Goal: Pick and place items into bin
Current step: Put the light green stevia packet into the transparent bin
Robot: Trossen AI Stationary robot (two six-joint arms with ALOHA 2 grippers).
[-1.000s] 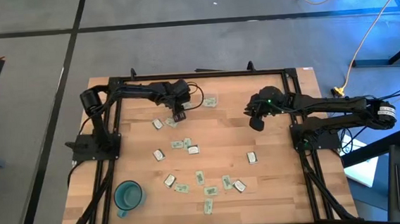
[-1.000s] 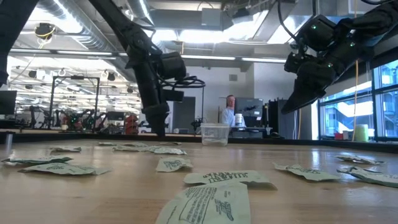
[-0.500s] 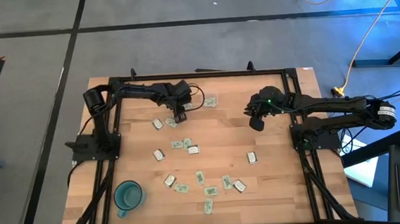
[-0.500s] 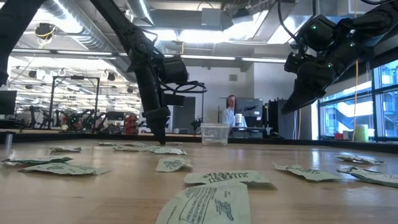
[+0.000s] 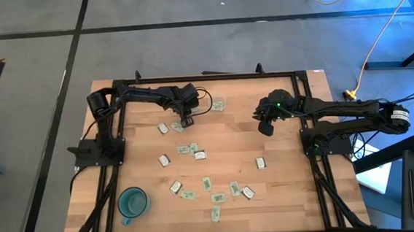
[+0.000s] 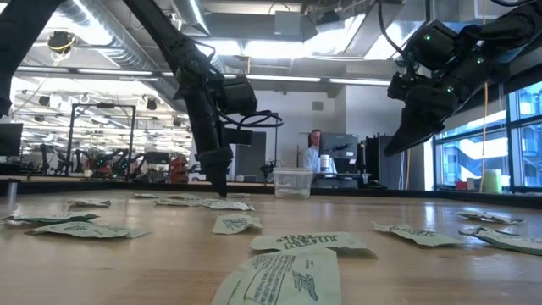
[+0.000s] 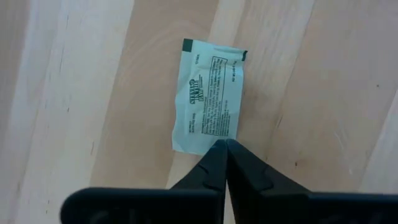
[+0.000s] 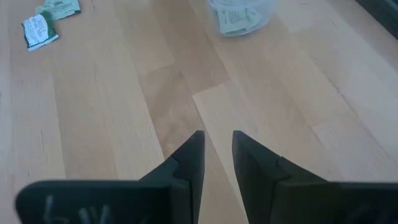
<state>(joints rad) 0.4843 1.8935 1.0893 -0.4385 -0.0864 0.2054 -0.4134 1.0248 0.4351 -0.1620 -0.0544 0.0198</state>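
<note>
The left pincer (image 7: 226, 146) is only at the packet's (image 7: 208, 93) edge (frame centre), fingers closed together, so lifting may drop it.

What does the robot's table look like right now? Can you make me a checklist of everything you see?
Surface: wooden table, bare between the things.
Job's things: packets scattered flat; one pale green packet at the left gripper's tips; clear bin holds some packets.
Clutter: teal cup near the front left corner.
Grippers: left gripper shut, at the packet's edge; right gripper slightly open, empty, raised.
Cables: yellow cord on the floor.
Surroundings: a person far behind.
</note>
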